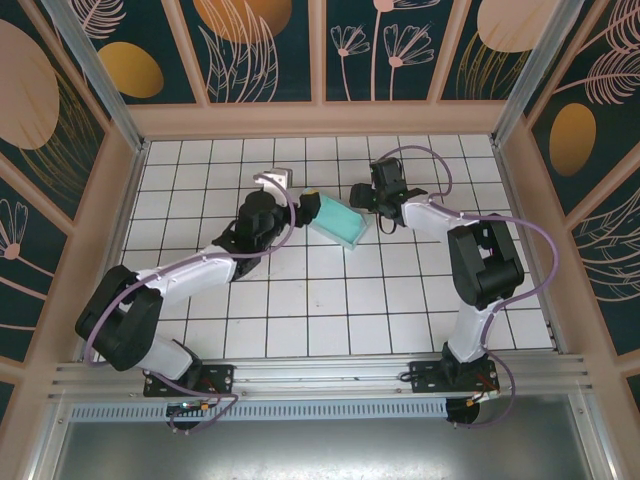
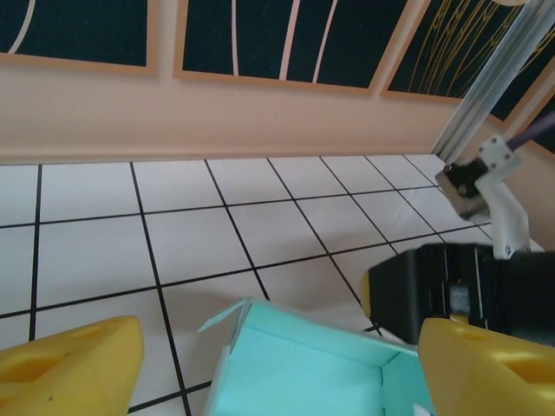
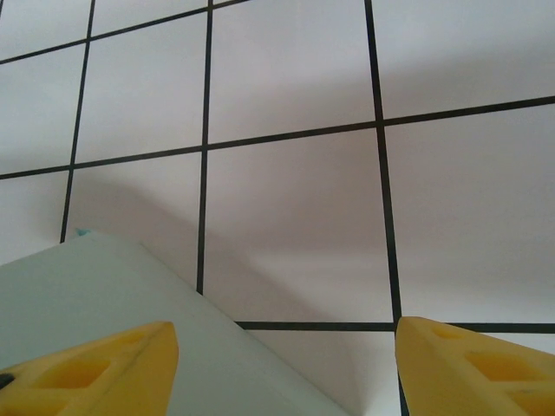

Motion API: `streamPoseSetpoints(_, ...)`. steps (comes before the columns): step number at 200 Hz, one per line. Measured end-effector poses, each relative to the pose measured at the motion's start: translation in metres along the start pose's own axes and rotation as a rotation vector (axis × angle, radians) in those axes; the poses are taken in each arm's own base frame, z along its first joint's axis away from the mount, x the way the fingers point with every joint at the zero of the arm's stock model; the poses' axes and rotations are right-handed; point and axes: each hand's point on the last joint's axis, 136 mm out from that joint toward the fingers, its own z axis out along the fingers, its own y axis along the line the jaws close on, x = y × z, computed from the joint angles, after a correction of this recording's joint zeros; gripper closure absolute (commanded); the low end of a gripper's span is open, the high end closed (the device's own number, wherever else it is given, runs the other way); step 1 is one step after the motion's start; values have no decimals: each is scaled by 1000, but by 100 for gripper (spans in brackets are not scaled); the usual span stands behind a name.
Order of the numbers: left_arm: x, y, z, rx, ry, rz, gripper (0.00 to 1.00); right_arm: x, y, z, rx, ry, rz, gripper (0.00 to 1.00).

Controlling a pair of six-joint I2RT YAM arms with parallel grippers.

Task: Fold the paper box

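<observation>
left claw (image 2: 277,334) spread, paper box (image 1: 338,222) long axis diagonal

We noted the paper box (image 2: 303,373) as thin mint card, matt and smooth, with clean cut edges. The table (image 1: 330,310) was a white tiled-look surface, smooth with a soft sheen, ruled with dark lines. On the left gripper (image 2: 277,338) the fingers (image 2: 74,364) were moulded yellow plastic, matt, with shallow recesses. Arm shells (image 1: 195,270) read as glossy white plastic, joints (image 1: 485,265) as black satin plastic. The front rail (image 1: 300,378) was bare aluminium, dull-shining; the wall frame (image 1: 320,118) pale, matt, wood-like. The cable (image 2: 539,130) had a smooth purple sheath.
</observation>
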Motion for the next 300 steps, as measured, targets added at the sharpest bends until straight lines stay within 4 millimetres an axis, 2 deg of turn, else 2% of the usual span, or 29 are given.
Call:
streamPoseSetpoints(37,-33,-14,19,1,-16,-3,17,-2,1,-3,-3,-7,0,33)
streamPoseSetpoints(64,-32,-9,21,-19,-3,-1,17,-14,3,-16,-19,-40,7,33)
streamPoseSetpoints(84,-20,1,19,-44,16,-3,17,-28,3,-29,-43,-73,20,33)
streamPoseSetpoints(113,17,32,7,-103,84,-31,17,-39,14,-45,-120,-89,11,35)
streamPoseSetpoints(146,47,69,-8,-172,134,-96,17,-31,45,-51,-245,-47,-81,41)
streamPoseSetpoints(175,60,86,-15,-200,152,-136,16,-30,82,-61,-327,-41,-213,51)
streamPoseSetpoints(202,62,90,-19,-209,150,-147,17,-14,102,-53,-362,-4,-303,54)
streamPoseSetpoints(250,54,91,-24,-209,126,-151,17,29,102,-27,-342,125,-387,53)
streamPoseSetpoints(300,50,94,-25,-215,118,-153,16,51,112,-24,-355,171,-440,47)
